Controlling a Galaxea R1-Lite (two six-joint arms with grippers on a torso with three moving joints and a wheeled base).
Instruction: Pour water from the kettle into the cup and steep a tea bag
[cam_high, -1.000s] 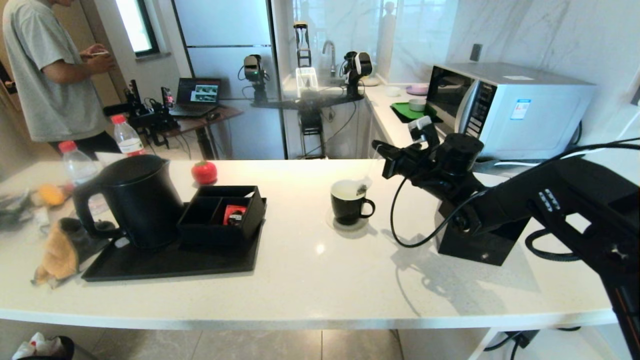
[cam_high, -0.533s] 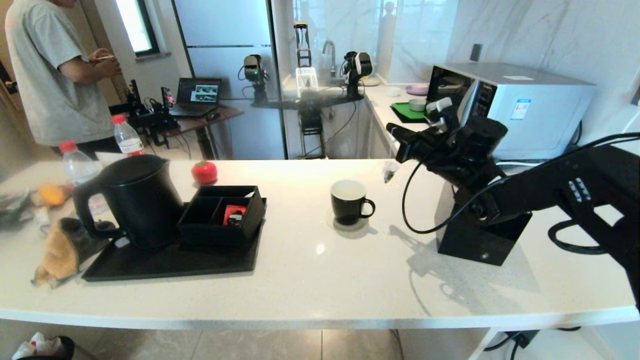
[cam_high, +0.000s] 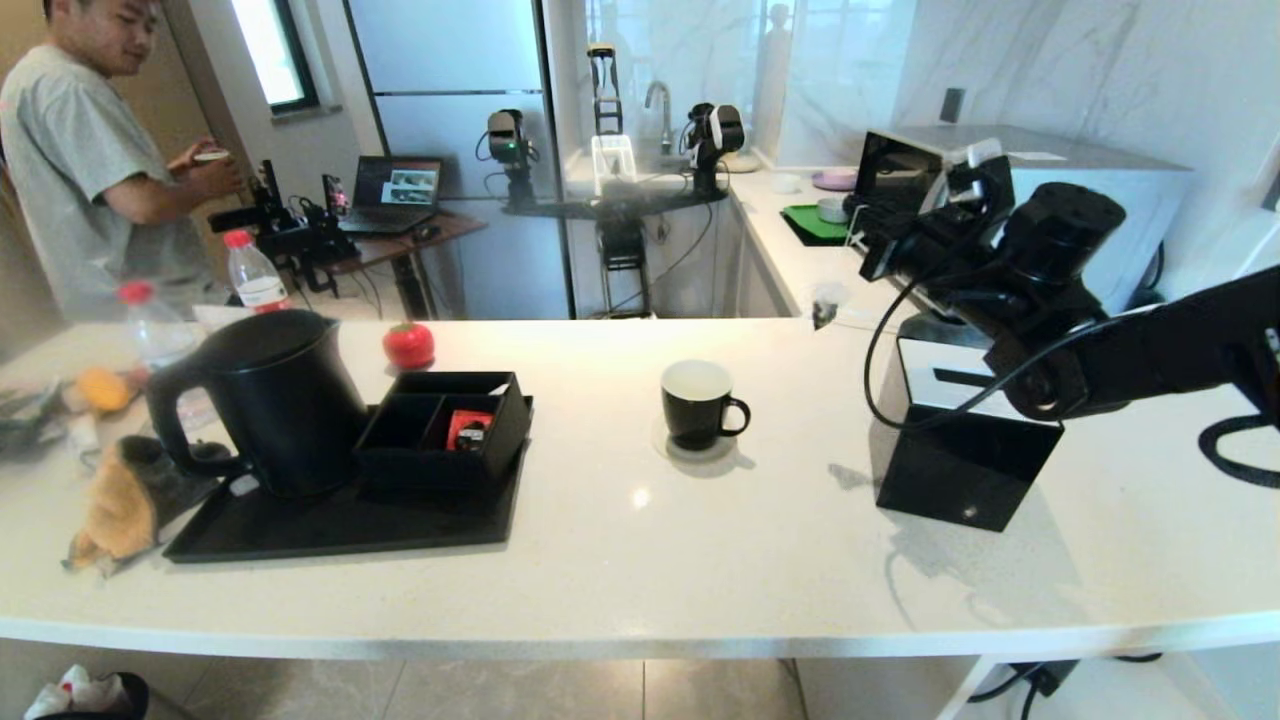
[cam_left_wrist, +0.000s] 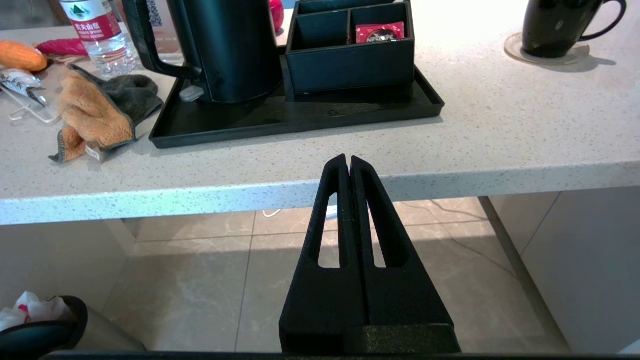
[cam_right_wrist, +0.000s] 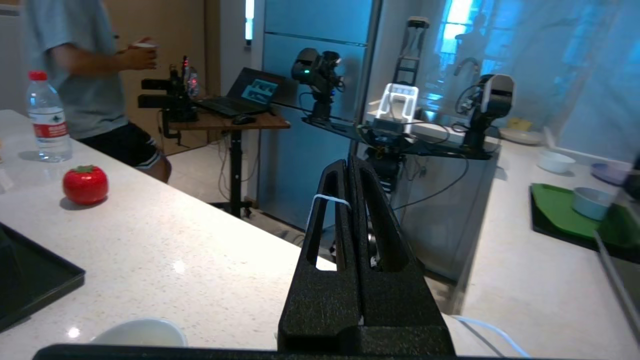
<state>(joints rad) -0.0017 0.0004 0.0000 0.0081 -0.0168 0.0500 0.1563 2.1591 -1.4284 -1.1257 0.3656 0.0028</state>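
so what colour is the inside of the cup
White inside, black outside; the cup shows it best in the head view.

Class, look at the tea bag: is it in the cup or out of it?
Out. The tea bag hangs in the air by its string from the right gripper, up and to the right of the cup.

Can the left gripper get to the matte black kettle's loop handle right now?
Probably yes: the left gripper sits shut below the counter edge, and the handle faces outward, with only the orange cloth nearby.
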